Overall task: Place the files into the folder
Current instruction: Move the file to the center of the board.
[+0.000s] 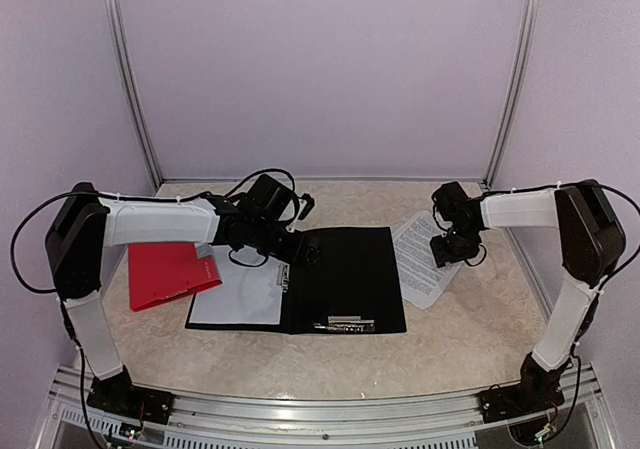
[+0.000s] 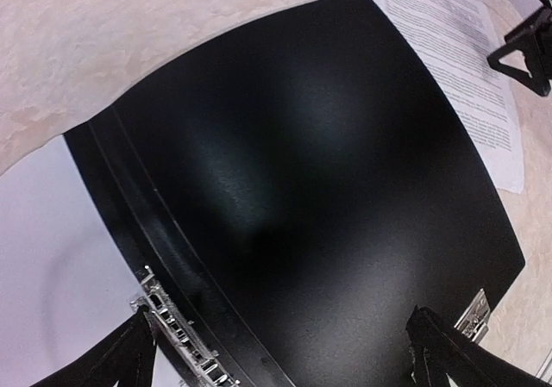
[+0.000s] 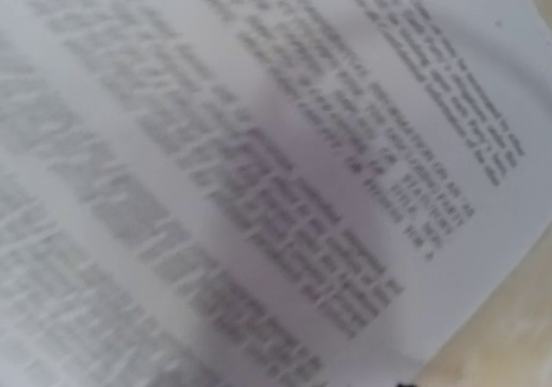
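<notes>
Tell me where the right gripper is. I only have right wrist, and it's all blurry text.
Observer: The right gripper is over the printed sheets, which lie just right of the black folder.
Operator: Is the folder clear for a drop?
Observer: Not quite. It lies open, but the left gripper hangs over it near the spine, jaws open and holding nothing.
</notes>
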You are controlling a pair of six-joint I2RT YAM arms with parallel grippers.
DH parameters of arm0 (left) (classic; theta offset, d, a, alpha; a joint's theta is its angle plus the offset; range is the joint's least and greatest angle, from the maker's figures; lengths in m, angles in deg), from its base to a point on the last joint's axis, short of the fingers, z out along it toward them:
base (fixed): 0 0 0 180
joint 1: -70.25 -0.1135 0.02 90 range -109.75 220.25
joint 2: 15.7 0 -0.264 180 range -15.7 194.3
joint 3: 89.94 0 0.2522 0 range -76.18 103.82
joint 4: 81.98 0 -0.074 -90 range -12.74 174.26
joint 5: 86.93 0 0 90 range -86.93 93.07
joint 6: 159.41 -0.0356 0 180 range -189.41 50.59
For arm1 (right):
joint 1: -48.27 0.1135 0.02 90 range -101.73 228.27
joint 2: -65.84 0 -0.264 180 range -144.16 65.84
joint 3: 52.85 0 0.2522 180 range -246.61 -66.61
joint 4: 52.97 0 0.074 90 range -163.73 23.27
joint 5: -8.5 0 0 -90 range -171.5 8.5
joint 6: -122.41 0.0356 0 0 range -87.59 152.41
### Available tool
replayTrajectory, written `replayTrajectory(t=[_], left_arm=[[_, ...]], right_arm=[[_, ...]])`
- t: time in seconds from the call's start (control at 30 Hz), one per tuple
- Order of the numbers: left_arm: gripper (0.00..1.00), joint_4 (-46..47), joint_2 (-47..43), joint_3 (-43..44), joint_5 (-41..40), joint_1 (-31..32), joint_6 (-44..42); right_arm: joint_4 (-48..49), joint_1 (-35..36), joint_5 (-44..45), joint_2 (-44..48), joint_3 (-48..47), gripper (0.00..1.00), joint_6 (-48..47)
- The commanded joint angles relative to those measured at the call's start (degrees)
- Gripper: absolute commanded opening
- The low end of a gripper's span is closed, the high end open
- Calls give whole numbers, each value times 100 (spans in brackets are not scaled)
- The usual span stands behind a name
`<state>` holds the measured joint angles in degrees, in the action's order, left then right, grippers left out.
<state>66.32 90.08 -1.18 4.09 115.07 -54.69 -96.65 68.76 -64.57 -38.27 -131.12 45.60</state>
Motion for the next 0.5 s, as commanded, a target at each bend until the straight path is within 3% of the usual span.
replayTrajectory(t=[0.0,0.2,0.47], left_arm=[[99,500,-92,-402,532,362,-643],[99,463,46,-334,14,755,-912],[99,455,293,127,384,765,-845]], right_arm=[[537,5,-970,474,212,60,-241],[829,325,-1225,164,294,63,-304],[524,776,-849,-322,390,59,-308]])
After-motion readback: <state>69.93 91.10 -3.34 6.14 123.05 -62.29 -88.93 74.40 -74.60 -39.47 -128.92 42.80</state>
